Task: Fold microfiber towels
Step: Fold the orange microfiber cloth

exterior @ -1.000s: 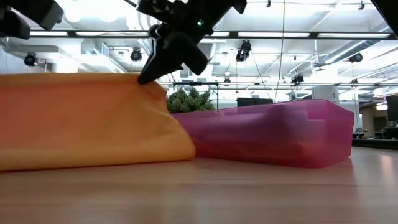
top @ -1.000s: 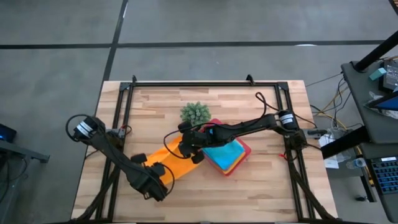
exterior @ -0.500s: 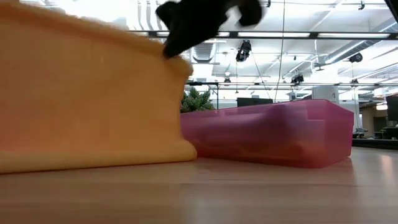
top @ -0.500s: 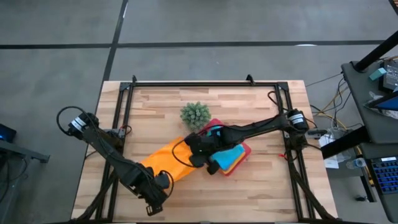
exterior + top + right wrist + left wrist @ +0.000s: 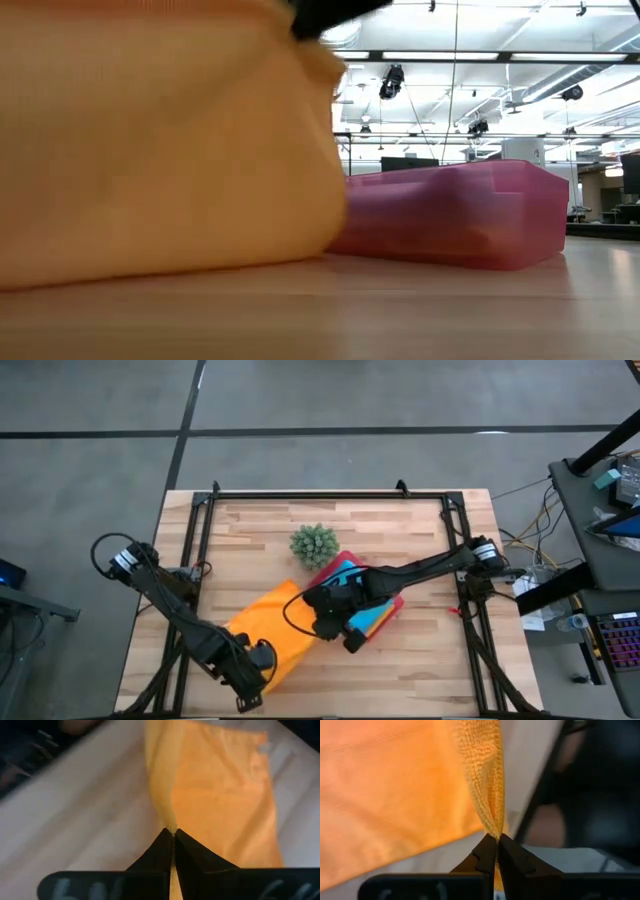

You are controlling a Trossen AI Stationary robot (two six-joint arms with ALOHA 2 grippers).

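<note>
**Two arms lift an orange towel**

Both jaws pinched shut on the fuzzy orange microfiber towel (image 5: 262,630) — left gripper (image 5: 258,660) at 7 o'clock, right gripper (image 5: 322,622) at 3 — its long axis stretched between them over the wooden tabletop (image 5: 420,550).

A light wooden table (image 5: 420,660) with a black frame along its edges fills the centre of the high view. Resting on it are a small spiky green plant (image 5: 314,543), a pink tray (image 5: 392,607) at centre, and an orange towel (image 5: 262,622) at lower left.
</note>
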